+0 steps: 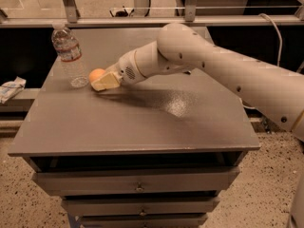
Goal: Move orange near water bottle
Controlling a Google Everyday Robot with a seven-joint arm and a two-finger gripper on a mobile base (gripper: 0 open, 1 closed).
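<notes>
Camera view: round orange (95, 73) against gripper (99, 80)

table (142, 122) | water bottle (68, 56) upright, back-left | orange (95, 73) just beside it, resting against gripper (99, 80)

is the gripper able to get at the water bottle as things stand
Likely yes, but not cleanly. The gripper is low over the table, just beside the water bottle; the orange sits at its tip, between the two, and would probably get pushed first.
</notes>
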